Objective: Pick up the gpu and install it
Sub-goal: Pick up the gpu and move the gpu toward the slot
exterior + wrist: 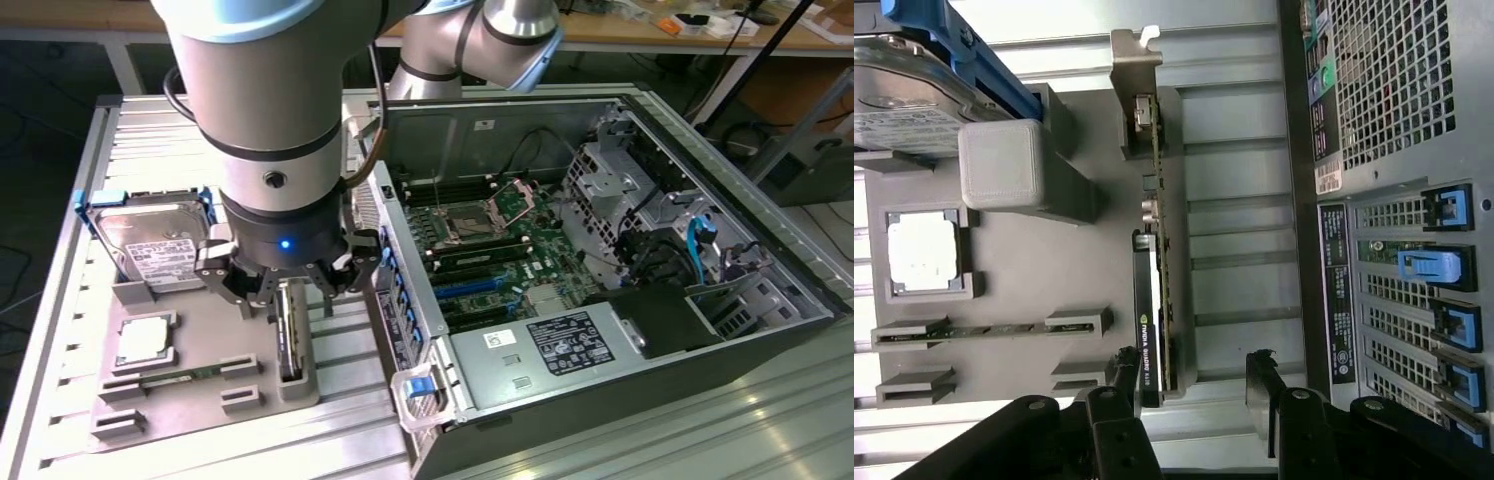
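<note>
The gpu (291, 345) stands on its edge in a slot of the grey holder tray (200, 400), a thin dark card. In the wrist view the gpu (1154, 300) runs lengthwise, with its silver end bracket (1134, 70) at the end away from the camera. My gripper (291, 295) hangs just above the card, open. In the wrist view the gripper (1192, 375) straddles the card's near end. One black finger (1124, 370) sits close beside the card; the other finger (1259, 375) stands well apart from it. Nothing is held.
The tray also carries a silver hard drive (154, 245) in a blue frame, a square processor chip (144, 340) and a slim green memory stick (180, 378). The open computer case (747, 330), with its motherboard (494, 250) exposed, lies at the exterior view's right, close to the tray.
</note>
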### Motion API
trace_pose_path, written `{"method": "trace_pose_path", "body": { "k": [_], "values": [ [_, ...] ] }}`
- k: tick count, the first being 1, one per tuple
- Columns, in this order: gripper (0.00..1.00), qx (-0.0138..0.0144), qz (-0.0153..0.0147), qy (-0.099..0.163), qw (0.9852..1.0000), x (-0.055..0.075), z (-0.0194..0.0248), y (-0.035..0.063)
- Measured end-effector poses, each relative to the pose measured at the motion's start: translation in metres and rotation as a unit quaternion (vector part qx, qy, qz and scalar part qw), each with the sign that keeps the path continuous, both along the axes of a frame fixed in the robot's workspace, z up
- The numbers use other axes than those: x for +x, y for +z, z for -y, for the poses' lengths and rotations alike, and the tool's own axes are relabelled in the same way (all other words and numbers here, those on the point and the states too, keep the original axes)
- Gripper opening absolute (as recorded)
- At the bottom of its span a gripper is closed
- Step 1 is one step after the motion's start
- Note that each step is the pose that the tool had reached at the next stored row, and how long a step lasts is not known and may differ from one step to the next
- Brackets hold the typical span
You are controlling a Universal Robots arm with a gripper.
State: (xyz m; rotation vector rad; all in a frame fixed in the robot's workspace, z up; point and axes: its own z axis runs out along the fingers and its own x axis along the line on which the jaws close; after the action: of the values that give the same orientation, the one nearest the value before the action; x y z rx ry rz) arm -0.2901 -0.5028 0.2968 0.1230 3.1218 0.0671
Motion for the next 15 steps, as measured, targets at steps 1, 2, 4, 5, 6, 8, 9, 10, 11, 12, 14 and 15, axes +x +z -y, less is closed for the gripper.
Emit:
{"method": "trace_pose_path", "body": {
  "k": [1,2,4,5,6,8,9,10,11,12,14,15],
  "values": [
    [0.54,0.0,0.0,0.0,1.0,0.0,-0.0004,-0.0004],
    [0.54,0.0,0.0,0.0,1.0,0.0,-0.0007,-0.0009],
    [0.54,0.0,0.0,0.0,1.0,0.0,-0.0014,-0.0019],
    [0.54,0.0,0.0,0.0,1.0,0.0,-0.0016,-0.0022],
    [0.54,0.0,0.0,0.0,1.0,0.0,-0.0019,-0.0027],
    [0.54,-0.0001,-0.0001,0.0,1.0,0.0,-0.0023,-0.0036],
    [0.54,-0.0001,-0.0001,0.0,1.0,0.0,-0.0027,-0.0049],
    [0.54,0.0,0.0,0.0,1.0,0.0,-0.0031,-0.0063],
    [0.54,-0.0001,-0.0001,0.0,1.0,0.0,-0.0033,-0.0071],
    [0.54,0.0,0.0,0.0,1.0,0.0,-0.0035,-0.0082],
    [0.54,-0.0001,-0.0001,0.0,1.0,-0.001,-0.0038,-0.0098],
    [0.54,-0.0001,-0.0001,0.0,1.0,-0.001,-0.004,-0.0114]
  ]
}}
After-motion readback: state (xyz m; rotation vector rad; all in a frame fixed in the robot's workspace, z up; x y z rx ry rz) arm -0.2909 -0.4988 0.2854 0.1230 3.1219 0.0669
